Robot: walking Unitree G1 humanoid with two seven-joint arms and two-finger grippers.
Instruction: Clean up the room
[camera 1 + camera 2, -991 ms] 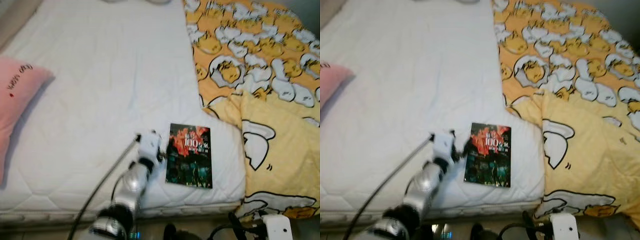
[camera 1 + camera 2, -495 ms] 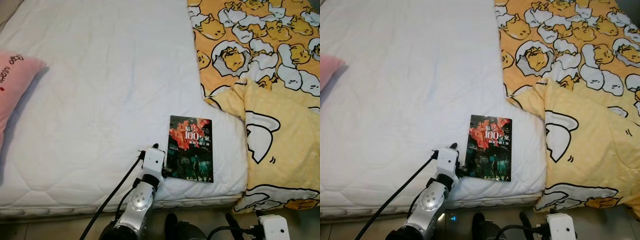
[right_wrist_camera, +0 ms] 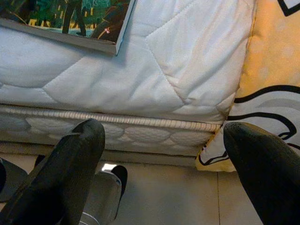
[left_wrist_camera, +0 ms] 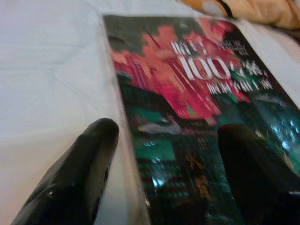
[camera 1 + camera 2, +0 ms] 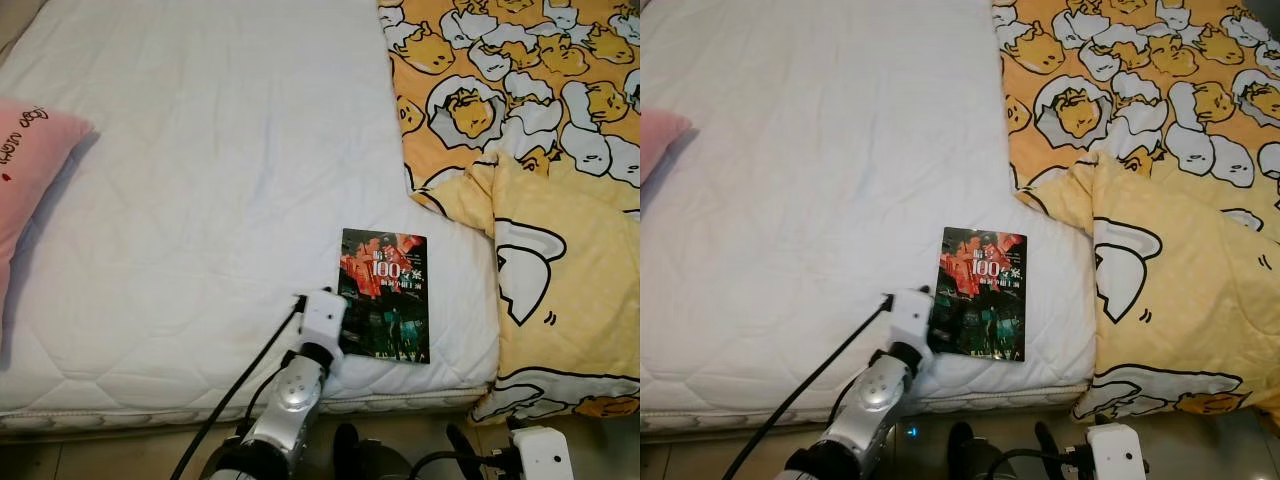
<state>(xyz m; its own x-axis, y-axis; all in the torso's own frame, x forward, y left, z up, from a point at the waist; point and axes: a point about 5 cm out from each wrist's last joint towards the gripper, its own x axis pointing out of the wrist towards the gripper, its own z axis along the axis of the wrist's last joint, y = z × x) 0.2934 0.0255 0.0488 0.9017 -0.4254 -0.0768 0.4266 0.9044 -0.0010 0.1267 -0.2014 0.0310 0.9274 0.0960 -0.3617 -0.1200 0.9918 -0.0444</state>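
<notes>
Book (image 5: 384,294) w/ dark cover, red-and-teal artwork and white "100" lettering, lies flat on the white quilted mattress (image 5: 200,180), close to mattress's front edge and just beside the yellow blanket (image 5: 560,290) w/ egg-character print, which covers the bed on the book's right. Pink pillow (image 5: 30,180) sits well apart from the book, at the mattress's far left edge. Left gripper (image 4: 168,154) is at the book's lower-left corner, reaching in from below the mattress edge on a silver arm w/ black cable trailing back; jaws released, spread apart, one black finger (image 4: 79,173) on the bare mattress just off the book's spine edge, the other over the cover, so the book's long edge runs between them. Can't tell if either finger actually touches the book; blurred close-up. Right gripper (image 3: 164,154) hangs low in front of the bed, below the book's right corner, jaws released and wide apart, nothing between them; behind it the mattress's piped side seam, a fold of the blanket drooping over the edge, and floor (image 3: 154,187). White block of the right arm (image 5: 540,452) shows at the foot of the bed, under the blanket's overhang, well apart from the book.
</notes>
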